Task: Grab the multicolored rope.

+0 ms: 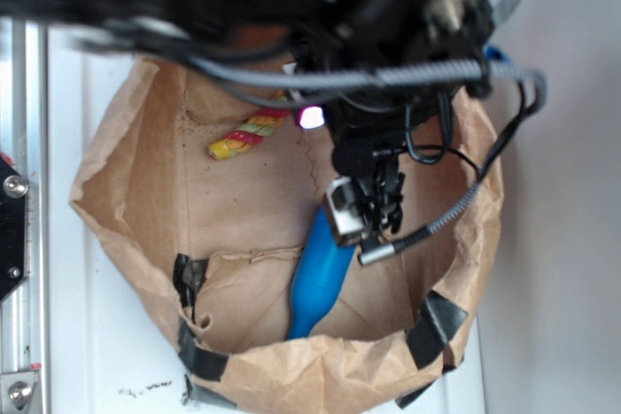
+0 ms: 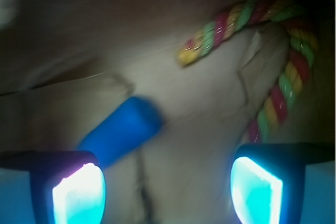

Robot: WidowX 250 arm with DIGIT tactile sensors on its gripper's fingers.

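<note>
The multicolored rope (image 2: 286, 80), twisted red, yellow and green, bends across the upper right of the wrist view, its yellowish end (image 2: 185, 56) pointing left. In the exterior view only one end of the rope (image 1: 246, 134) shows, at the back of the paper bag; the arm hides the remainder. My gripper (image 2: 168, 190) is open, its two glowing pads wide apart over brown paper with the end of a blue object showing between them. In the exterior view the gripper (image 1: 374, 210) hangs above the bag floor, right of the rope end.
A smooth blue bottle-shaped object (image 1: 317, 273) lies on the bag floor, just left of my gripper; its blue end (image 2: 122, 129) shows beside the left pad. The brown paper bag's walls (image 1: 116, 143) ring the workspace, with black tape (image 1: 435, 327) on the front rim.
</note>
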